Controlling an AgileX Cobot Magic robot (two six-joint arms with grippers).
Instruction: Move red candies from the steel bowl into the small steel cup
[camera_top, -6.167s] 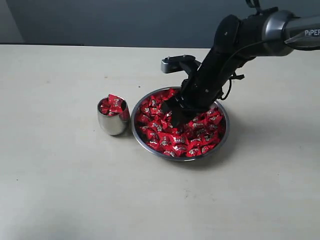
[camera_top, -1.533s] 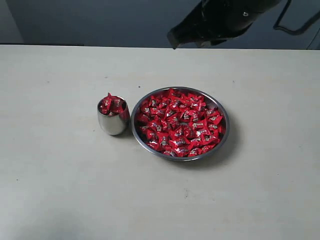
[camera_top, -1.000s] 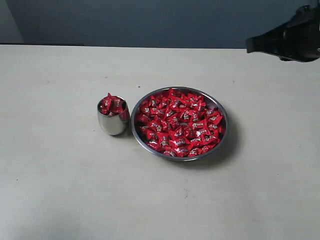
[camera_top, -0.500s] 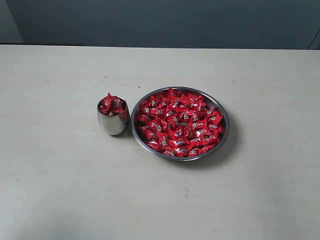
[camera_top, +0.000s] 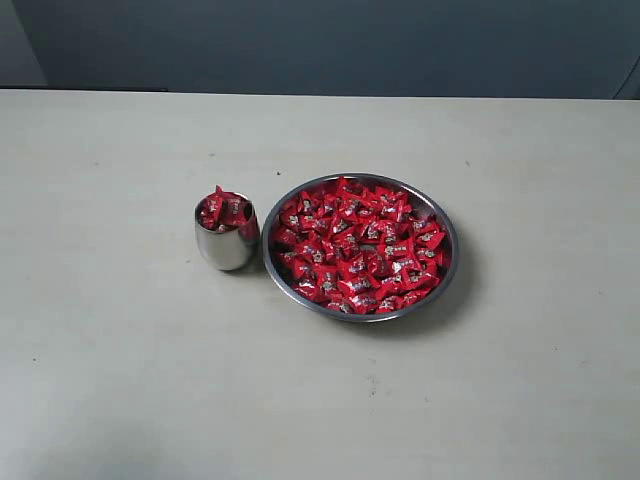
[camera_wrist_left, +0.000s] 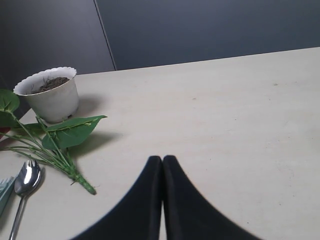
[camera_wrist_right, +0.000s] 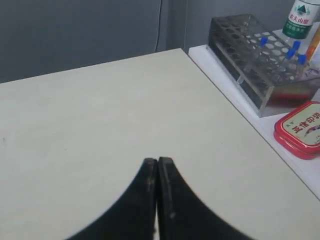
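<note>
The steel bowl (camera_top: 446, 225) sits mid-table in the exterior view, heaped with red candies (camera_top: 360, 245). Just left of it and touching its rim stands the small steel cup (camera_top: 224, 248), piled over its brim with more red candies (camera_top: 222, 208). Neither arm shows in the exterior view. My left gripper (camera_wrist_left: 162, 159) is shut with nothing between its fingers, over bare table. Likewise my right gripper (camera_wrist_right: 158, 161) is shut and empty above bare table. Bowl, cup and candies are out of both wrist views.
In the left wrist view a white plant pot (camera_wrist_left: 50, 95), a leafy green stem (camera_wrist_left: 60, 145) and a spoon (camera_wrist_left: 24, 185) lie on the table. The right wrist view shows a test-tube rack (camera_wrist_right: 255, 55), a bottle (camera_wrist_right: 302, 17) and a red tin (camera_wrist_right: 300, 129) on a white ledge past the table edge.
The right arm lifted out of the bowl, swung up and right, and left the exterior view. Bowl and cup have not moved.
</note>
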